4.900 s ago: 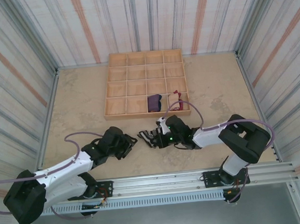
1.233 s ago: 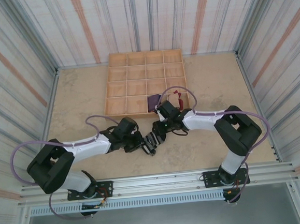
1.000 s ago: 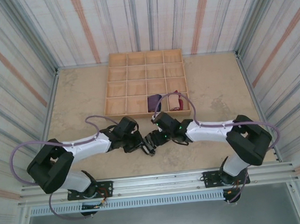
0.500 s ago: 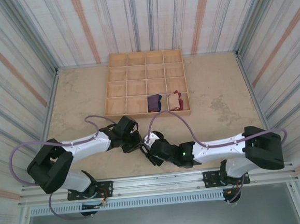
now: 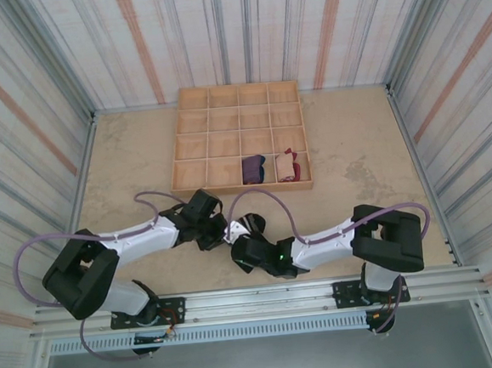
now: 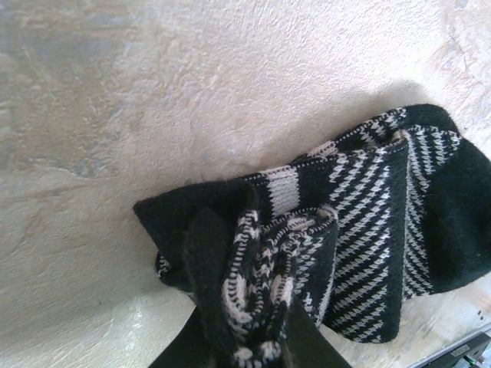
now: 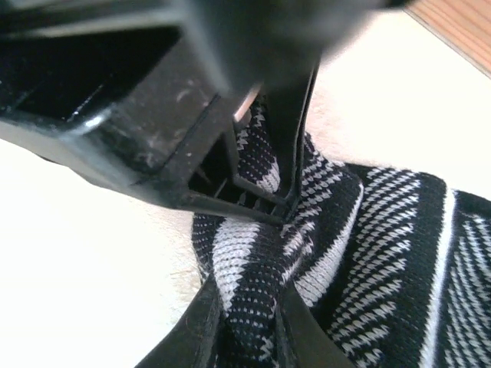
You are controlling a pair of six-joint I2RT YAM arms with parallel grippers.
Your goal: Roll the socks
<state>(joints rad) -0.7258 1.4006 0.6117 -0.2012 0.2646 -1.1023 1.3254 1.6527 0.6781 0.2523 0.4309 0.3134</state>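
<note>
At lower centre of the overhead view, the left gripper (image 5: 216, 231) was clamped on a bunched fold of the small black-and-white striped fabric sock (image 6: 376, 230). The sock lay on the beige tabletop (image 5: 125, 159), below the tray (the left wrist view showed fabric pinched between the jaws at its bottom edge). Just to the right, on the same sock, the right gripper (image 7: 247, 326) had its jaws narrowed around another ridge of the fabric. The sock looked doubled over but loose, so I judged its roll only begun. Further up, in the bottom row of the shallow wooden grid tray (image 5: 221, 188), sat the bundled purple sock (image 5: 253, 167) and, one compartment to the right, the bundled tan-and-red sock (image 5: 289, 165). Those two seemed done, leaving the third to be finished and stowed.
</note>
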